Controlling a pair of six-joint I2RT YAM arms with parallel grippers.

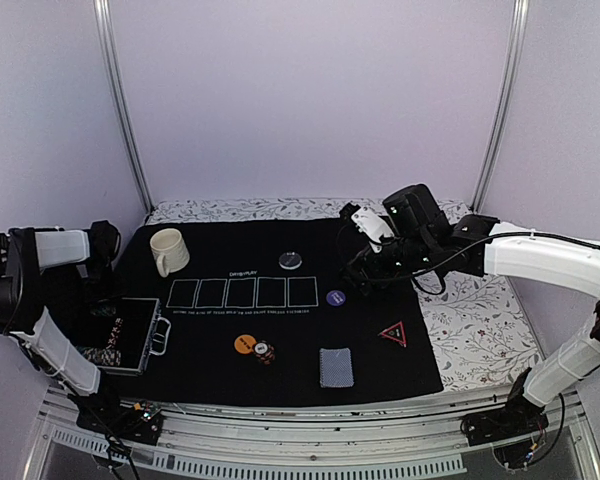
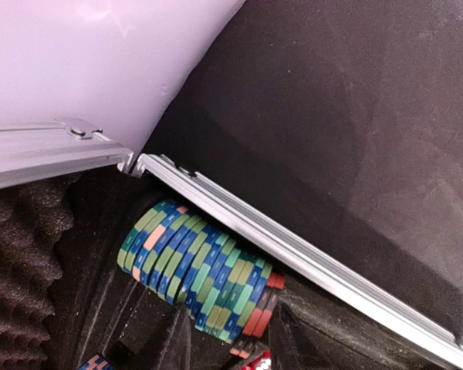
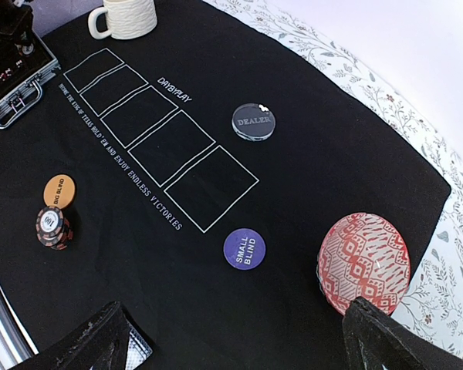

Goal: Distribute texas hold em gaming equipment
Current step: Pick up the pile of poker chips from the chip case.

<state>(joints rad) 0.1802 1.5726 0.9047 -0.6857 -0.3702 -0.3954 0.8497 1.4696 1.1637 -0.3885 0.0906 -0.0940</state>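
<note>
A row of green-blue and red striped poker chips [image 2: 193,266] lies on edge in the open silver case [image 1: 130,335]. My left gripper [image 2: 231,343] reaches over the case, its fingers [image 2: 166,339] apart above the chips at the row's near end. My right gripper [image 3: 243,347] hangs open above the black mat, near the purple small blind disc [image 3: 245,249]. Also on the mat are the dealer disc [image 1: 290,260], the orange disc [image 1: 244,344], a small chip stack [image 1: 264,352], the card deck [image 1: 336,367] and the triangle marker [image 1: 393,333].
A cream mug [image 1: 168,250] stands at the mat's far left. The red patterned bowl [image 3: 363,262] lies upside down by my right finger. Several white card boxes [image 1: 242,292] are printed mid-mat. Egg-crate foam [image 2: 19,254] lines the case, and its metal rim [image 2: 293,243] runs beside the chips.
</note>
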